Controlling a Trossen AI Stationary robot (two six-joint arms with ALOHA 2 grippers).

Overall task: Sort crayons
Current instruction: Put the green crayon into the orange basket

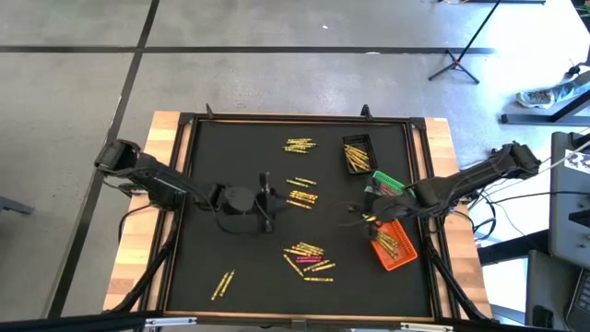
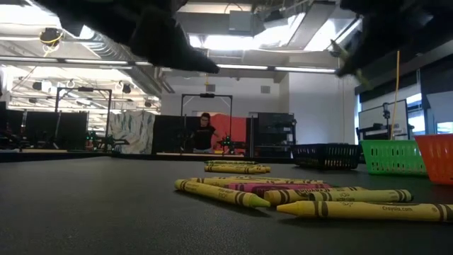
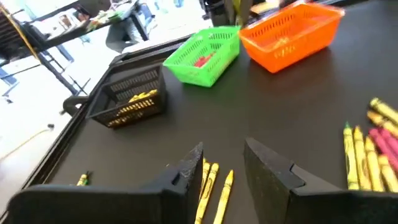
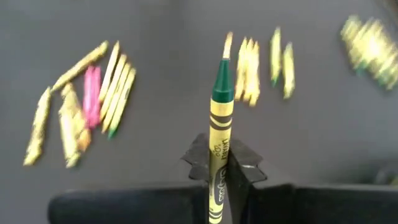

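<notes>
Many yellow crayons lie in loose groups on the black mat: far, middle, near with two pink ones, and near left. My right gripper is above the mat left of the bins, shut on a green-tipped, yellow-wrapped crayon. My left gripper is open and empty just left of the middle group. In the left wrist view its fingertips stand over two or three yellow crayons. My right gripper pinches the green-tipped crayon by its wrapped rear part between its two fingers. The crayon lies along the fingers and sticks out ahead of them, tip forward, lifted clear of the mat.
Three small bins stand at the mat's right: black with yellow crayons, green with red ones inside, and orange with several crayons. A raised frame borders the mat. A person sits far behind the table.
</notes>
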